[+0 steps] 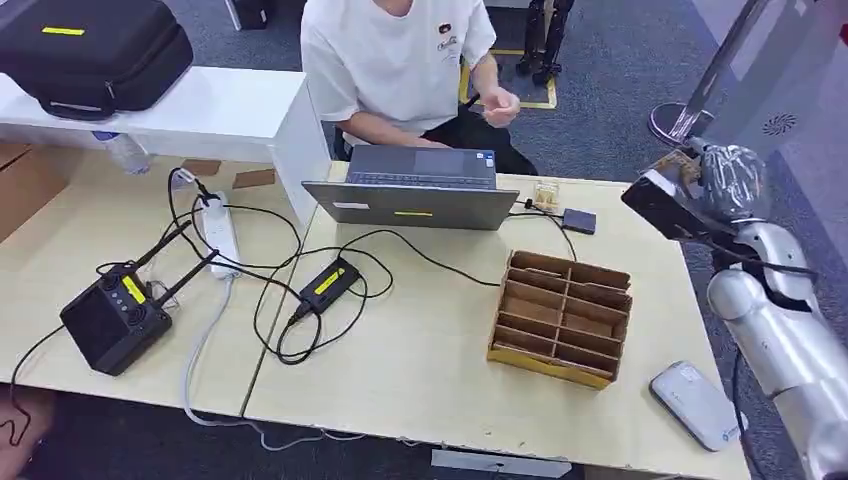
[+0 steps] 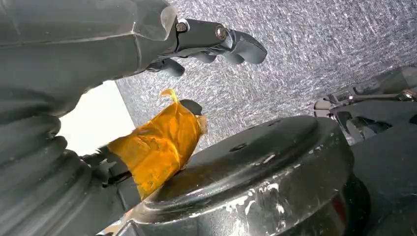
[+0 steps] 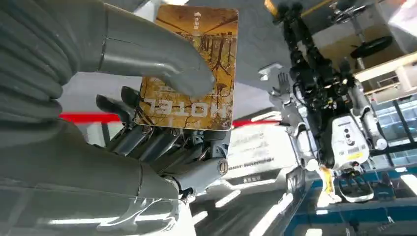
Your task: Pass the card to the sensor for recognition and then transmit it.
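At the far left of the head view a black case (image 1: 95,45) lies on a white cabinet (image 1: 220,115), and below it on the wooden bench (image 1: 420,370) sit a black box with antennas (image 1: 115,318), a white power strip (image 1: 220,235) and a small black adapter with a yellow label (image 1: 329,284), all joined by looping black cables. A grey laptop (image 1: 420,190) stands at the bench's far edge, and a person in a white shirt (image 1: 395,60) sits behind it. To the right of the laptop lies a small dark sensor pad (image 1: 578,221), and nearer the robot stands a brown cardboard divider box (image 1: 560,315) with open compartments. A white-grey device (image 1: 695,403) lies near the bench's right front corner. The right hand (image 1: 700,190) is raised off the bench's right edge, well apart from the sensor pad. In the right wrist view this hand (image 3: 162,123) is clamped on the card (image 3: 194,64), a hotel key card with a yellow-brown picture, the thumb pressing its face and the fingers (image 3: 147,140) behind it. The left hand (image 2: 206,42) hangs over grey carpet; I cannot tell whether its fingers are together.
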